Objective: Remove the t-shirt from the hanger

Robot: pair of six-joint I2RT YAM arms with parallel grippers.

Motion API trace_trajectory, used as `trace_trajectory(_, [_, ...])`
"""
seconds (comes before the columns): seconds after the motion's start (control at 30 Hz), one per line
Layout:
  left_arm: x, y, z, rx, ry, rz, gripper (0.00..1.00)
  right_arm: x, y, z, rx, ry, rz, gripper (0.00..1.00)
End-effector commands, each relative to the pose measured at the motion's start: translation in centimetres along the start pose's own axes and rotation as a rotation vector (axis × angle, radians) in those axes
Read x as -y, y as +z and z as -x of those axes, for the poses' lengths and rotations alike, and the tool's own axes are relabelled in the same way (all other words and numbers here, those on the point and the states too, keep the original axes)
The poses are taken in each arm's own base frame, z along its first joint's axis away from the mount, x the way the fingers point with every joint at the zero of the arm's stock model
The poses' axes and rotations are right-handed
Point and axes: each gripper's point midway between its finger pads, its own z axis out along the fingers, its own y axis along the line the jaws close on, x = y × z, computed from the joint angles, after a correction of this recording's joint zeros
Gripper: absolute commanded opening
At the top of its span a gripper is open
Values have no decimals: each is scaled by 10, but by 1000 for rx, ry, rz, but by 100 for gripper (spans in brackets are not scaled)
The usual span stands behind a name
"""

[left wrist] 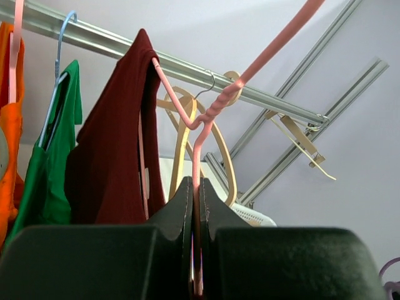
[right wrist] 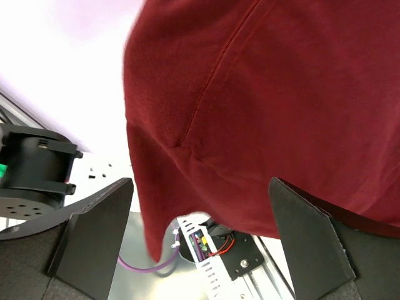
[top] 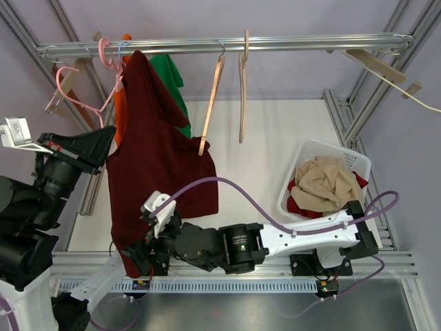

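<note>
Left end effector [left wrist: 196, 189] on pink hanger [left wrist: 197, 156]; maroon t-shirt [top: 158, 165] vertical, hem down.

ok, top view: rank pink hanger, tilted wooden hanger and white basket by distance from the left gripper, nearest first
1. pink hanger: clamped in the left gripper, far left.
2. tilted wooden hanger: hanging on the rail, middle.
3. white basket: on the table, far right.
</note>
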Motion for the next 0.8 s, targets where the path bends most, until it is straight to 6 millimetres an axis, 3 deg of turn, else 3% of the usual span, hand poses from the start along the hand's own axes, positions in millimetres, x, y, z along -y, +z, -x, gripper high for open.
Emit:
trace_trajectory(0.0, [14, -8, 33, 130, -24, -41, 0, -14, 7, 9, 31, 59, 15, 99])
trace_trajectory(0.13, [15, -8, 36, 152, -32, -46, 0, -15, 10, 5, 50, 108, 13, 100])
trace_trajectory(0.3, [6, 0, 25, 158, -82, -32, 0, 8, 20, 7, 111, 111, -139, 99])
trace_trajectory(0.37, [4, 2, 23, 154, -82, -24, 0, 13, 21, 11, 156, 127, -166, 92])
trace_trajectory(0.43, [2, 6, 21, 150, -79, -19, 0, 15, 22, 8, 164, 124, -169, 73])
trace_trajectory(0.47, [1, 8, 20, 148, -76, -18, 0, 14, 22, 7, 160, 128, -164, 55])
trace_trajectory(0.53, [0, 10, 18, 155, -79, -23, 0, 16, 20, 3, 152, 133, -165, 43])
trace_trajectory(0.6, [0, 10, 18, 166, -94, -26, 0, 18, 16, 2, 143, 147, -167, 18])
trace_trajectory(0.7, [-4, 16, 18, 193, -91, -24, 0, 12, 5, -5, 96, 166, -113, 5])
trace_trajectory(0.77, [-6, 17, 22, 218, -65, -15, 0, 10, -6, -22, 41, 150, -101, 1])
